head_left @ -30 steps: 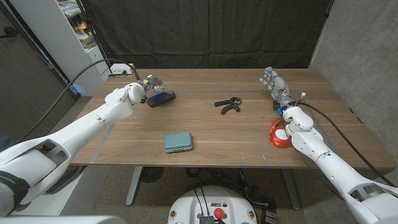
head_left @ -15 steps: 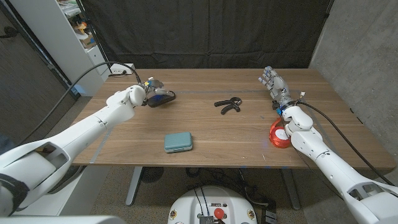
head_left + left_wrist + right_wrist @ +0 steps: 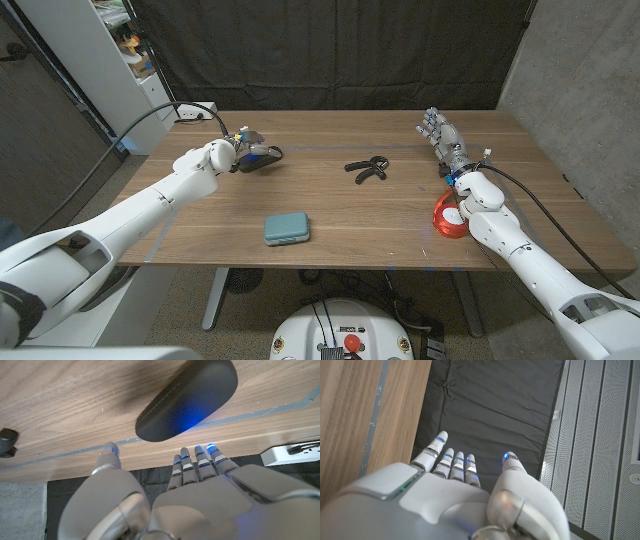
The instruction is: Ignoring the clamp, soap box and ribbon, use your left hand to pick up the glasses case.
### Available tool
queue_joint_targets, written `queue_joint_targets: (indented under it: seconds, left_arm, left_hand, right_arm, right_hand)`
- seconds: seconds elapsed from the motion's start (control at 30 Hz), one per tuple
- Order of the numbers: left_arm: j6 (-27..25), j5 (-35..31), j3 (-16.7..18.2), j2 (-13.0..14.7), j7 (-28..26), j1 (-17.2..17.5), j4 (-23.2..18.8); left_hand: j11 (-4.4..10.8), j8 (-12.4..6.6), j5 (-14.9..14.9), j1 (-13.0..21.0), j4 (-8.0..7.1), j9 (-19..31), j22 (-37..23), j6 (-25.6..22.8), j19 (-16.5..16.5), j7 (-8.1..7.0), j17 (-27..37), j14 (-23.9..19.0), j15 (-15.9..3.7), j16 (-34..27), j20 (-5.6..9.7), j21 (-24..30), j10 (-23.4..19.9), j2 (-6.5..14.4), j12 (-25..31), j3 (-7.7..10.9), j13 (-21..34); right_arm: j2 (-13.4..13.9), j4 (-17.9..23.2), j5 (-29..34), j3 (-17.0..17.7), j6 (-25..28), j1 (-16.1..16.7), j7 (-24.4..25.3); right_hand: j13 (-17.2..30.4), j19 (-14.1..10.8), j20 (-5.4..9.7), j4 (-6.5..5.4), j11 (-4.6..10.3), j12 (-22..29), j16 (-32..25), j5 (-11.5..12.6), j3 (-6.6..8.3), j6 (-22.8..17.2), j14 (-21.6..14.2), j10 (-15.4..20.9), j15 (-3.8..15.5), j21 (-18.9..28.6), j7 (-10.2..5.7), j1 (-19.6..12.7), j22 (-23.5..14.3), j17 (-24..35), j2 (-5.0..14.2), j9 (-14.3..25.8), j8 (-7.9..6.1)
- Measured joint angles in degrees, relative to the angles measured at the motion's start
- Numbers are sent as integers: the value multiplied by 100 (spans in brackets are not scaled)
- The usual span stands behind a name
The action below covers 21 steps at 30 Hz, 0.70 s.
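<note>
Glasses case (image 3: 259,156) sitting near the far left corner of the worktop (image 3: 400,215), lying flat, dark and smooth. Left hand (image 3: 243,143) parked right at it, fingers spread apart and stopping just short of the case on the wrist view, thumb off to one side, nothing gripped yet. Looks like a straddle still to come: fingers (image 3: 196,462) and thumb open but not yet around the case, probably so a squeeze can catch the case across its narrow width. No fingertip looks to be touching it yet.

Right hand (image 3: 441,134) well out of the way near the far right corner, fingers stretched out, holding nothing. Seems parked there just to stay clear.

Distractors left alone: black clamp (image 3: 367,168) around the middle of the worktop, teal soap box (image 3: 287,229) toward the near edge, red ribbon (image 3: 447,217) by the right arm near the right edge. None close enough to the case to get in the way of the grasp.
</note>
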State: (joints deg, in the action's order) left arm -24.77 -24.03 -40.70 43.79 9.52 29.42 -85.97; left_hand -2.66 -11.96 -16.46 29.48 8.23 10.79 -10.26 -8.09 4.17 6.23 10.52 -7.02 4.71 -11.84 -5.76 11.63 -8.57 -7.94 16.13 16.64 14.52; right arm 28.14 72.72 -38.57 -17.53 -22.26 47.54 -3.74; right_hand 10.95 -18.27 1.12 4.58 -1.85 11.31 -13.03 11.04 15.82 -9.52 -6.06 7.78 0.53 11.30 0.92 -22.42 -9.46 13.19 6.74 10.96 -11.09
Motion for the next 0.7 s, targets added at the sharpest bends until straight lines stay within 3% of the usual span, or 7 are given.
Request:
queue_joint_targets:
  seconds: [0.7]
  left_arm:
    - [155, 59, -141, -162, 5, -144, 409]
  left_hand:
    - [30, 0, 0, 38, -26, 0, 0, 0, 10, 0, 0, -20, -20, 0, -9, 0, -31, -7, 0, -22, 27]
  right_arm:
    - [10, -49, -4, -3, 35, 13, 15]
  right_hand:
    - [0, 1, 0, 23, 31, 0, 0, 0, 23, -21, -20, 31, -21, 0, 21, 24, 0, 0, -24, 0, 0]
